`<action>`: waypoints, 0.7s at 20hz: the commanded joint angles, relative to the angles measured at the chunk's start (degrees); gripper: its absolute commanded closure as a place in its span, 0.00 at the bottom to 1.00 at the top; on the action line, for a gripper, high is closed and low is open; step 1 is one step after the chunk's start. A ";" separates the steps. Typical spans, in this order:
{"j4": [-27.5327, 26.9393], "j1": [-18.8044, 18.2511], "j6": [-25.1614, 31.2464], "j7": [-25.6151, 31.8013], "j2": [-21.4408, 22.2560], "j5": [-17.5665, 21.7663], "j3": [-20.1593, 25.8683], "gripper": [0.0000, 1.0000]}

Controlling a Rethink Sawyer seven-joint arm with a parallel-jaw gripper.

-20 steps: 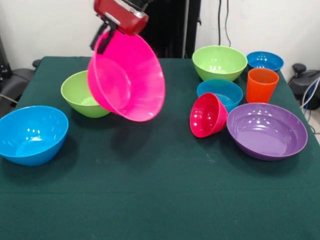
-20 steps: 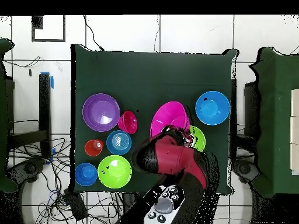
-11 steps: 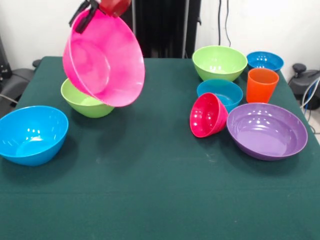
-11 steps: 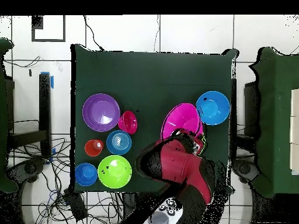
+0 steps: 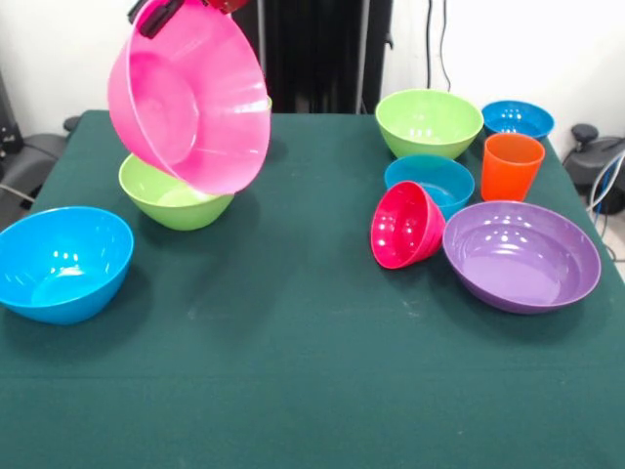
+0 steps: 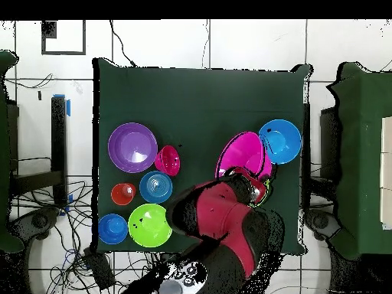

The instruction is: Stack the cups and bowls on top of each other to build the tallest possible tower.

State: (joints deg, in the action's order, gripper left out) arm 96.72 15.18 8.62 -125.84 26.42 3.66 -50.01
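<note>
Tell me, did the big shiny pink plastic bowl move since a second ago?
Yes. In the front view the big pink plastic bowl, held tilted by the gripper, went left and up, and now overlaps the lime green bowl.

Big pink bowl [image 5: 190, 98] tilted, held above lime bowl [image 5: 174, 197].

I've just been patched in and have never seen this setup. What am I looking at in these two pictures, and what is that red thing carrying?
The red machine is a single robot arm; its hand grips the rim of the big pink bowl, holding it tilted in the air above a lime green bowl. One picture is taken from across the table, the other from straight above, where the arm covers part of the scene. On the green table lie a blue bowl, a second lime green bowl, two smaller blue bowls, an orange cup, a small red-pink bowl on its side, and a purple bowl.
</note>
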 commanded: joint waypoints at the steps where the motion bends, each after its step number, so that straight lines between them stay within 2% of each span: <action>1: -2.92 1.53 7.97 -9.35 -5.23 -3.27 -0.10 1.00; 7: -3.19 3.08 5.96 -11.70 -9.78 -5.82 -3.02 1.00; 10: -3.79 3.61 7.08 -11.54 -11.65 -7.14 -4.29 1.00; 14: -4.91 4.89 7.62 -13.24 -16.75 -9.88 -7.83 1.00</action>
State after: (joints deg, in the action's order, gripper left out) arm 95.53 18.66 8.63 -125.84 17.26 -1.01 -57.91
